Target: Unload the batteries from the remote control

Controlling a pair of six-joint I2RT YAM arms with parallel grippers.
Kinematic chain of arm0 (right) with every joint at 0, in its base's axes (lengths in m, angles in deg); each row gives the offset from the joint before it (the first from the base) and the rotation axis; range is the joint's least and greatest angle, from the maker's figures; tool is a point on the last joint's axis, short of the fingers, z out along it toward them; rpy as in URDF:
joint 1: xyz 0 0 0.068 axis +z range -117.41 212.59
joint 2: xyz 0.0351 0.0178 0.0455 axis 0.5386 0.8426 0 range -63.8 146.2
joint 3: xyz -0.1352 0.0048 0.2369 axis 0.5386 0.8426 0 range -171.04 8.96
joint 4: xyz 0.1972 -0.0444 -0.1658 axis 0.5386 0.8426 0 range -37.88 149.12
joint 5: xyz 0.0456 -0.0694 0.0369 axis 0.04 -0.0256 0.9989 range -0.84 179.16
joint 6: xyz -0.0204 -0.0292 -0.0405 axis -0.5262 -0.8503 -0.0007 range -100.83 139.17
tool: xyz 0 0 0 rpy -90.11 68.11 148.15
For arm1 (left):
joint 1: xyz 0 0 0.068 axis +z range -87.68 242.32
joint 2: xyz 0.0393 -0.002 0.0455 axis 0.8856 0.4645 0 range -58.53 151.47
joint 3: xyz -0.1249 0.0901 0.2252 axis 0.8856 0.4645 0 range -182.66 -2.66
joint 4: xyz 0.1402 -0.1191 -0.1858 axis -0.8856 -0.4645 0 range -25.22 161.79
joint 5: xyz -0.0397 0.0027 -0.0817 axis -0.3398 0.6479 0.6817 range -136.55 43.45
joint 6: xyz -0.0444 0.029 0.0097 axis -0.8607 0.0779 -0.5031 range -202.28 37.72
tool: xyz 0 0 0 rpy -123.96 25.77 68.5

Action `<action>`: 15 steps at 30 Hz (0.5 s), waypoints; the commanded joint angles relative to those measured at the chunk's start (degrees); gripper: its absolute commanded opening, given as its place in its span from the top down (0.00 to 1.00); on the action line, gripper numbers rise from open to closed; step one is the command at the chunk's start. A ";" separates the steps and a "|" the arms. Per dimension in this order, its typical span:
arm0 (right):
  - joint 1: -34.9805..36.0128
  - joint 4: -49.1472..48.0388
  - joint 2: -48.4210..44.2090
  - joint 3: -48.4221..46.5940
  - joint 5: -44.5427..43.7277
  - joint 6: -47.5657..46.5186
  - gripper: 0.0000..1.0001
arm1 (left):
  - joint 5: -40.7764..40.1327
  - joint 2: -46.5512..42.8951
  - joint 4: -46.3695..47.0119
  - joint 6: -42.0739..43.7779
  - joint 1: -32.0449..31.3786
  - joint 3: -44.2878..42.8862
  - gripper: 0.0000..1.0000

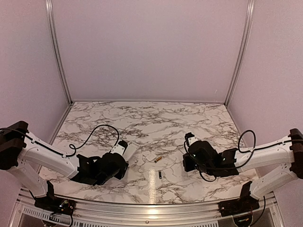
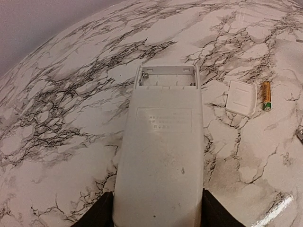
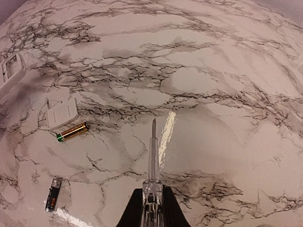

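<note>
The white remote control (image 2: pixel 161 156) lies back side up between the fingers of my left gripper (image 2: pixel 157 208), which is shut on its near end. Its battery compartment (image 2: pixel 166 76) at the far end is open and empty. The detached white back panel (image 2: pixel 241 98) lies on the marble to its right. The gold-orange battery (image 2: pixel 266 95) lies beside the panel; it also shows in the right wrist view (image 3: pixel 72 132) and the top view (image 1: pixel 158 159). The dark battery (image 3: pixel 53 194) lies nearer the front edge (image 1: pixel 160 174). My right gripper (image 3: pixel 153 201) is shut on a thin clear pen-like stick (image 3: pixel 153 151).
The marble table (image 1: pixel 151 118) is walled by pale panels at the back and both sides. A metal rail (image 1: pixel 151 208) runs along its front edge. My left gripper (image 1: pixel 118 164) and right gripper (image 1: pixel 185 163) flank the batteries. A bright glare streak (image 1: pixel 151 182) lies near the dark battery.
</note>
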 commanded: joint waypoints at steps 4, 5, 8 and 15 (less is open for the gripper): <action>0.32 -3.23 5.20 -1.61 -5.85 2.34 1.00 | -5.53 0.17 -6.90 -16.73 0.43 1.56 1.00; 0.34 -3.31 5.86 -1.56 -6.05 2.49 1.00 | -5.51 -0.14 -6.92 -17.71 0.44 2.25 1.00; 0.30 -3.79 7.61 -1.25 -6.12 3.11 1.00 | -5.20 -0.74 -5.83 -19.79 0.52 4.07 1.00; 0.50 -5.16 9.73 -0.31 -4.51 4.29 1.00 | -3.94 2.28 -5.50 -22.60 0.94 4.29 1.00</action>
